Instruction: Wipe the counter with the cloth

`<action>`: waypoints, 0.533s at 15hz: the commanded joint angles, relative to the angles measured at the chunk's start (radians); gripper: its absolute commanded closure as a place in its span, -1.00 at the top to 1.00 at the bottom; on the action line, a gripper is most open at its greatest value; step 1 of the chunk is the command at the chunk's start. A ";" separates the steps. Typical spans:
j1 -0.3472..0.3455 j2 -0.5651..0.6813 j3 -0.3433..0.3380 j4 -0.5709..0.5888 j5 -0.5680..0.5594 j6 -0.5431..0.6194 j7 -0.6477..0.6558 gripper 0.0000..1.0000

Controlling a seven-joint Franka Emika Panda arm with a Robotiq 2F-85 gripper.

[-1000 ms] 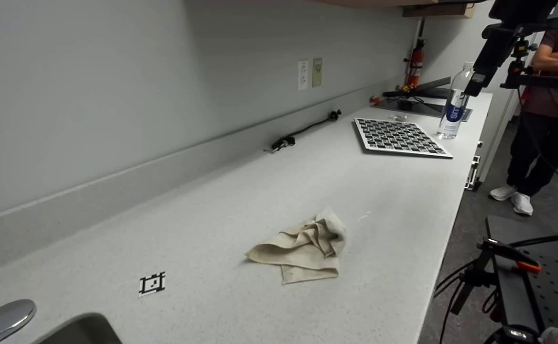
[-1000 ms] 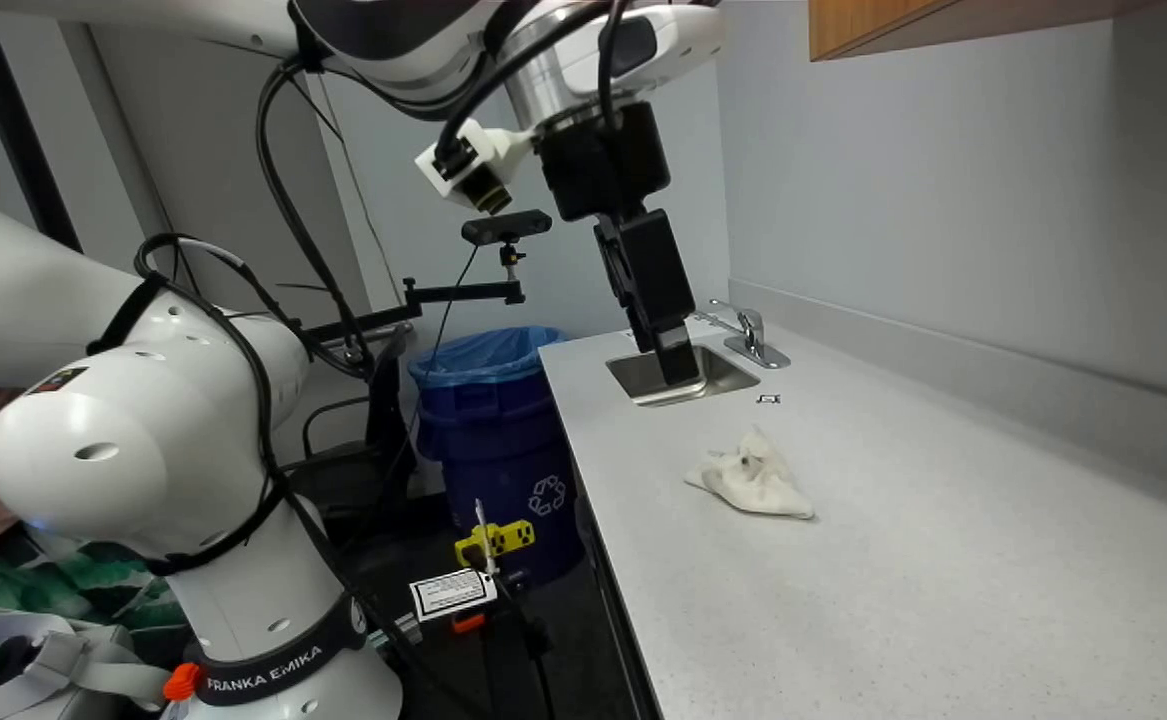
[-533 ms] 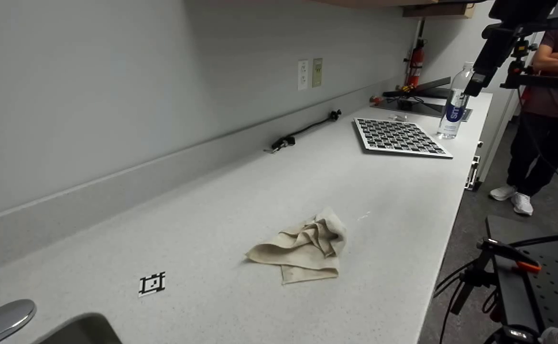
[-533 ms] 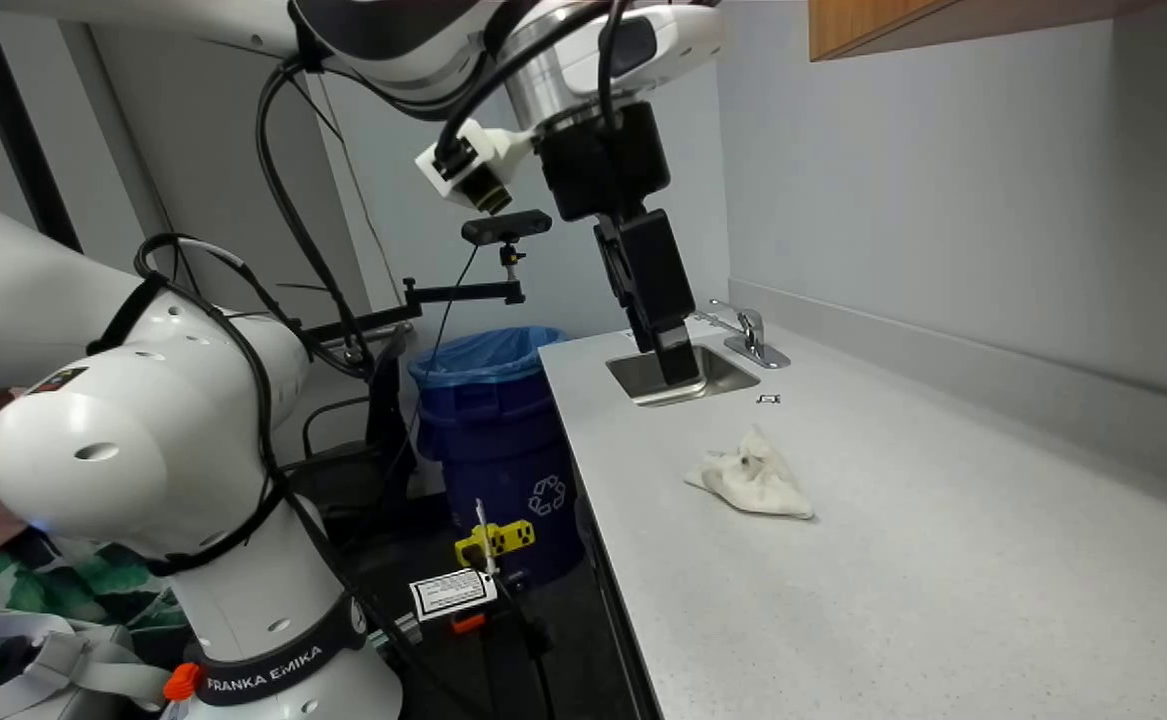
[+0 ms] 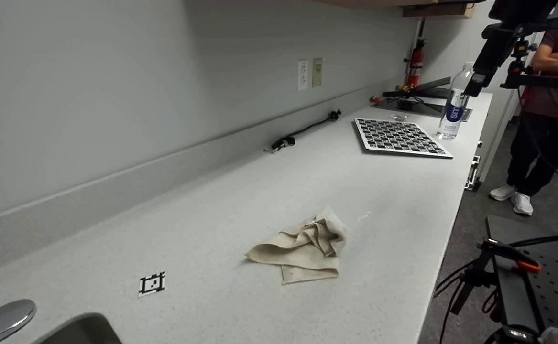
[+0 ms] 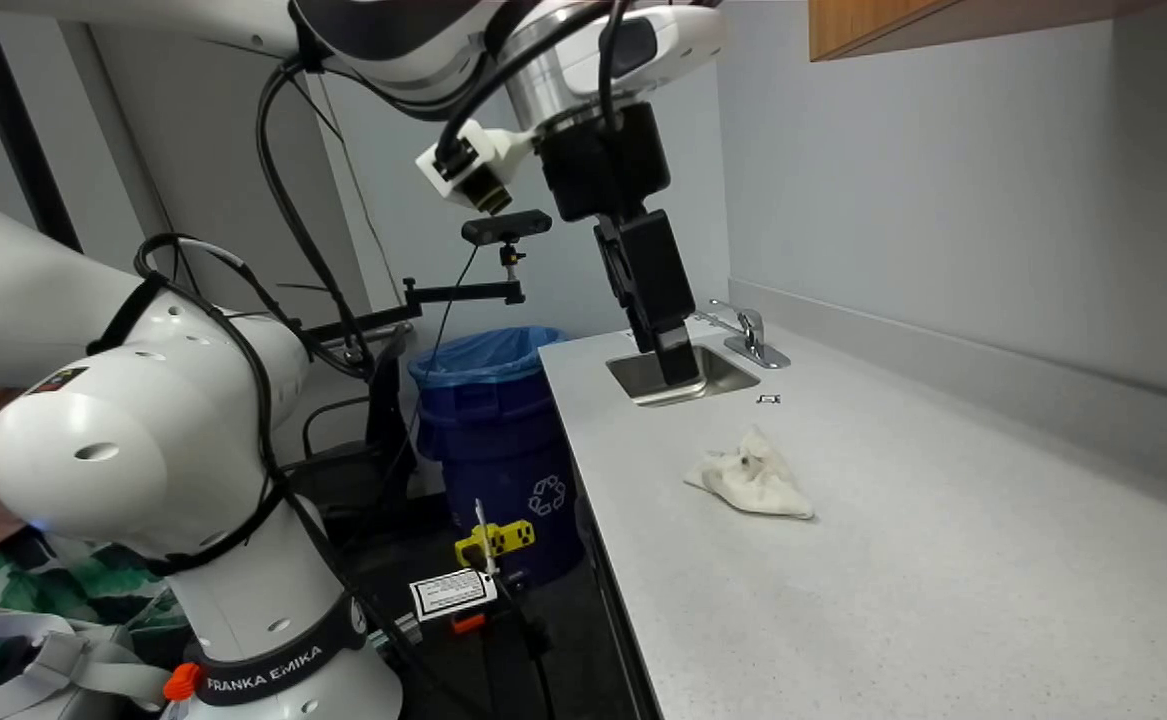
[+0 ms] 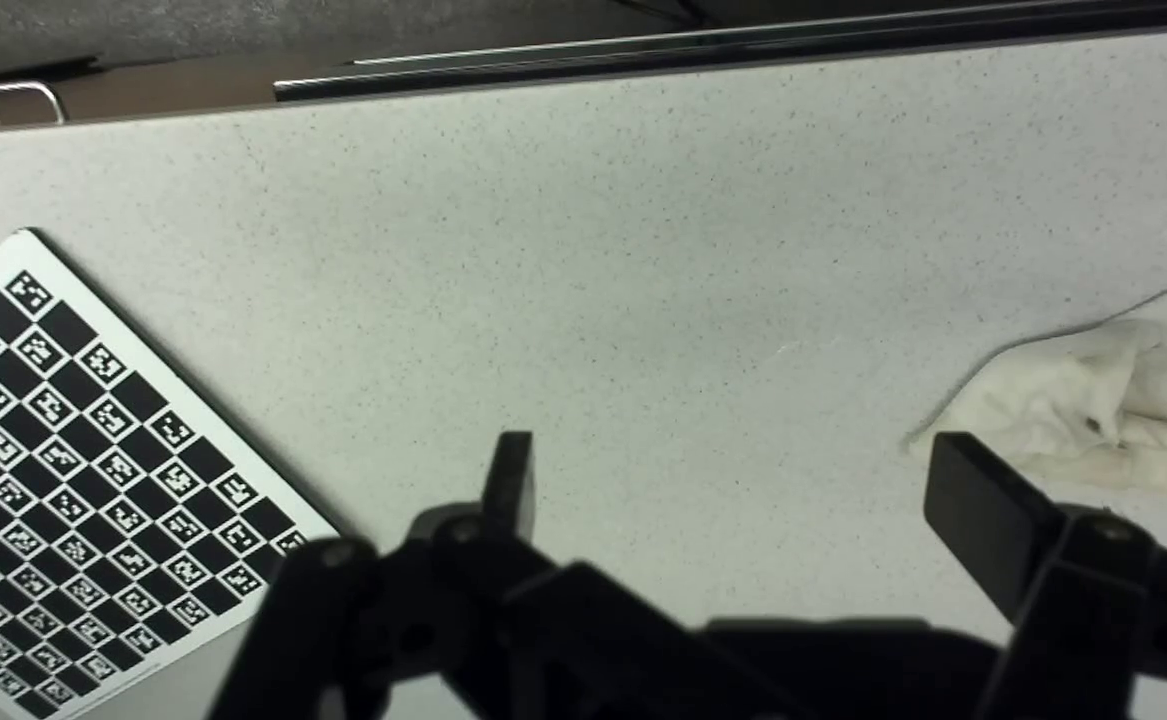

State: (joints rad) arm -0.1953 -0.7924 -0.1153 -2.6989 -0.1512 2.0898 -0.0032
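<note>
A crumpled beige cloth (image 5: 302,251) lies on the light speckled counter (image 5: 369,296). In an exterior view the cloth (image 6: 751,482) looks like a small off-white heap on the counter (image 6: 903,610). In the wrist view part of the cloth (image 7: 1093,405) shows at the right edge, behind the right fingertip. My gripper (image 7: 728,465) is open and empty, with the bare counter (image 7: 643,250) showing between its fingers. In the exterior views the gripper hangs above the counter (image 6: 675,355), apart from the cloth; its fingertips also show at upper right (image 5: 475,86).
A faint shiny mark (image 5: 364,216) is beside the cloth. A checkered board (image 5: 398,136) and a water bottle (image 5: 453,107) stand farther along. A black cable (image 5: 307,129) lies by the wall. A sink (image 6: 683,398), faucet (image 6: 753,335) and printed marker (image 5: 152,284) are at the other end.
</note>
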 commanded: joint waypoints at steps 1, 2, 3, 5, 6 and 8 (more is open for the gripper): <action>0.008 0.003 -0.007 0.007 0.003 -0.017 -0.016 1.00; 0.010 0.005 -0.009 0.008 0.004 -0.021 -0.021 1.00; 0.015 0.007 -0.013 0.010 0.006 -0.027 -0.033 1.00; 0.087 0.169 0.067 0.107 0.056 0.021 0.041 1.00; 0.097 0.184 0.076 0.118 0.070 0.026 0.042 1.00; 0.130 0.268 0.130 0.184 0.089 0.038 0.089 1.00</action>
State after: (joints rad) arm -0.1196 -0.6989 -0.0519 -2.6430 -0.0978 2.1091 0.0154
